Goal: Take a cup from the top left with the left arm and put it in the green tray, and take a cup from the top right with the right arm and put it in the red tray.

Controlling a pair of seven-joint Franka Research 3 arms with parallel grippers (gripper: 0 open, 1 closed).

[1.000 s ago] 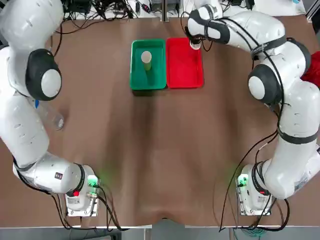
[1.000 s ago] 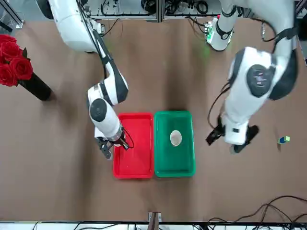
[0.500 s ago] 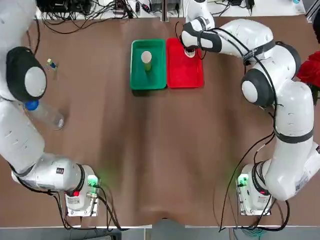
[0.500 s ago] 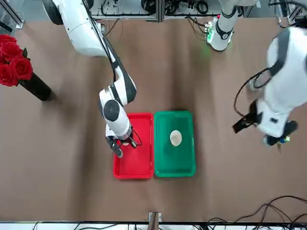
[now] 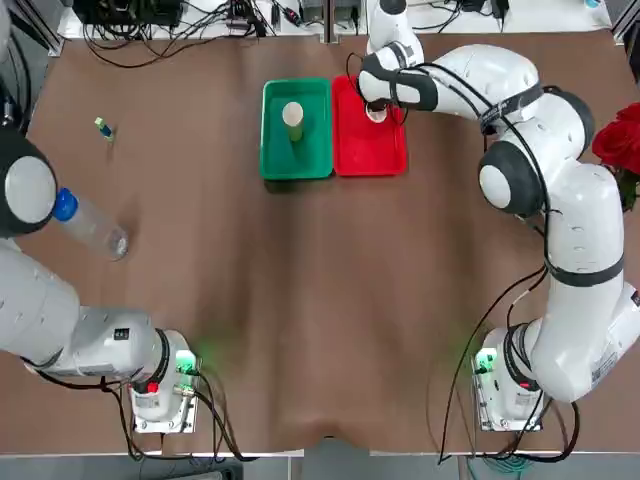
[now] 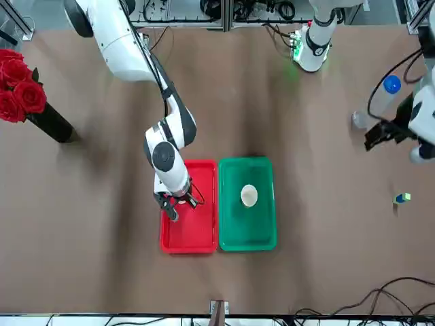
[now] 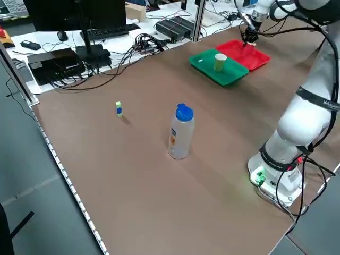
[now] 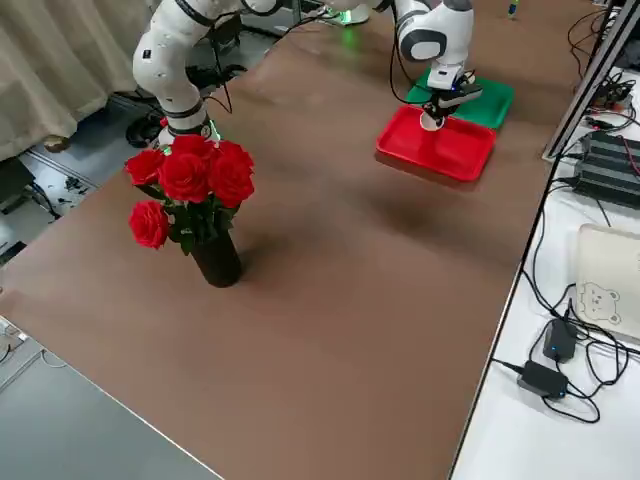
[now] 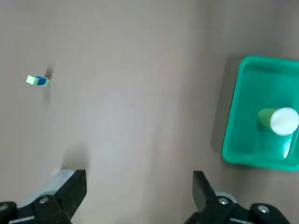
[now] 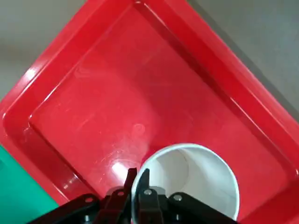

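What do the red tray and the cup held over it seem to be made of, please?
Red tray: likely glossy moulded plastic, given its shiny highlights and rounded raised rim. Cup, pinched at its rim by the right claw: smooth white inside, thin wall; plastic or coated paper, hard to tell.

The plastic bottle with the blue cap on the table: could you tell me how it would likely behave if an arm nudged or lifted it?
The bottle stands upright, tall over a narrow base, so a high nudge would probably tip it. It looks round, so once down it may roll across the table. Its clear body looks mostly empty, so it is likely light and may give under a firm pinch.
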